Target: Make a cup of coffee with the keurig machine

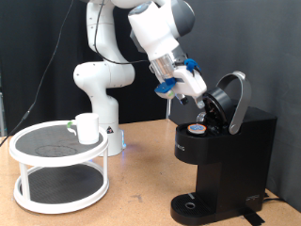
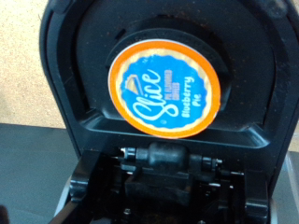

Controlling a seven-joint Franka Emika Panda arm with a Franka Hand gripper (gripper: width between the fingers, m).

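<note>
The end effector (image 1: pixel 195 94) hangs right over the open top of the machine (image 1: pixel 221 155), just above the pod (image 1: pixel 197 129). Its fingers are open, spread well apart. The wrist view shows no fingers at all.

The pod sits in its round hole at the top of the machine, flat side up, with an orange ring and a blue label (image 2: pixel 163 84). It lies straight below the end effector and a bit toward the exterior view's left. The lid stands up, tilted back toward the exterior view's right, so the end effector is between the lid and the pod.

The cup (image 1: pixel 87 127) is well apart from all this. It stands upright on the top shelf of a white round rack (image 1: pixel 58 151) on the desk (image 1: pixel 141 202), far to the exterior view's left. The spot under the spout, on the drip base (image 1: pixel 195 204), has no cup on it.
</note>
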